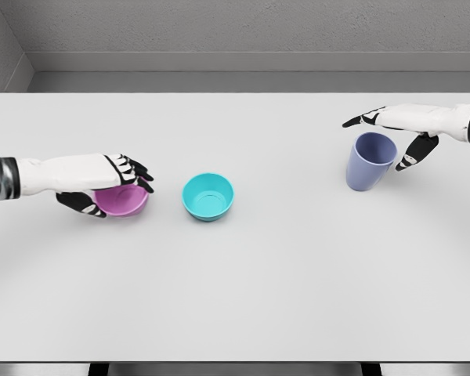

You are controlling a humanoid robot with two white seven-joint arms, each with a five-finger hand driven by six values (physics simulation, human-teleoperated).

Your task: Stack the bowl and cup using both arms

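The left hand (102, 182) closes over a pink bowl (122, 200) at the table's (243, 298) left, hiding its far rim. At centre sits an empty teal bowl (207, 196). Far right, the right hand (399, 129), fingers spread, brackets an upright blue cup (370, 160); contact is unclear.

White arms (55, 174) — black-jointed fingers (133, 167), grey metallic wrist cuffs (0, 178).

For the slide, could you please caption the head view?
Left hand grips pink bowl; right hand reaches blue cup; teal bowl between.
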